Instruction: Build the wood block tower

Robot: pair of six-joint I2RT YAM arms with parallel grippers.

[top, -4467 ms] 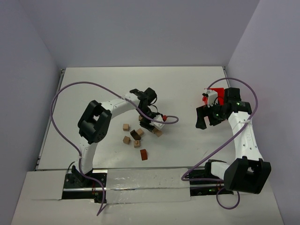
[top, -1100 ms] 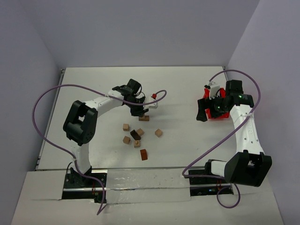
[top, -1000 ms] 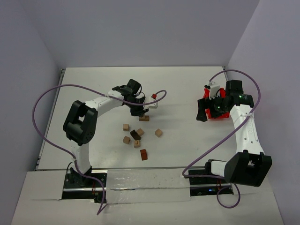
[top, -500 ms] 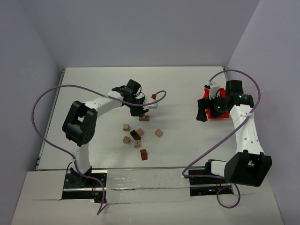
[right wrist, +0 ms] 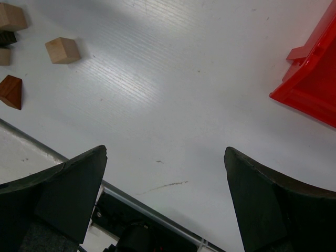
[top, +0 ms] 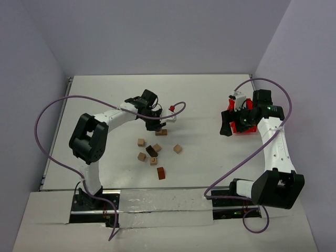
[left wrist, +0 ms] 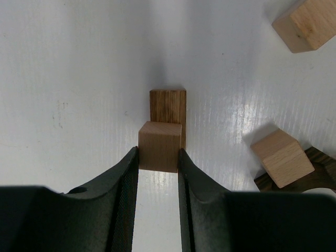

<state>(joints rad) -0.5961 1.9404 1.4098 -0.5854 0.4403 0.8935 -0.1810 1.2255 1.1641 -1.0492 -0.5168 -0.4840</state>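
Top view: just left of centre, the left gripper (top: 156, 125) points down over a darker brown wooden block (top: 161, 132); from up here its jaws cannot be read. Below it the loose wooden blocks (top: 142, 156) lie scattered, with a reddish-brown wedge (top: 161, 173) lowest of all. Over at the right, the right gripper (top: 227, 128) hangs just beside the large red plastic bin (top: 244, 127), well apart from the blocks.

Left wrist view: here's the action. The jaws are narrow, pinching a light tan wooden cube (left wrist: 160, 146) at centre frame, and the cube overlaps the near end of the darker brown wooden block (left wrist: 168, 104). Whether the two are touching cannot be told. This looks like the second piece of the wood block tower going onto its base. The next move likely calls for squaring the cube over the base, then parting the jaws just enough to let go without nudging it sideways.

Right wrist view: the jaws are wide with nothing between them, only white table (right wrist: 173, 105). A corner of the bin shows at the upper right.
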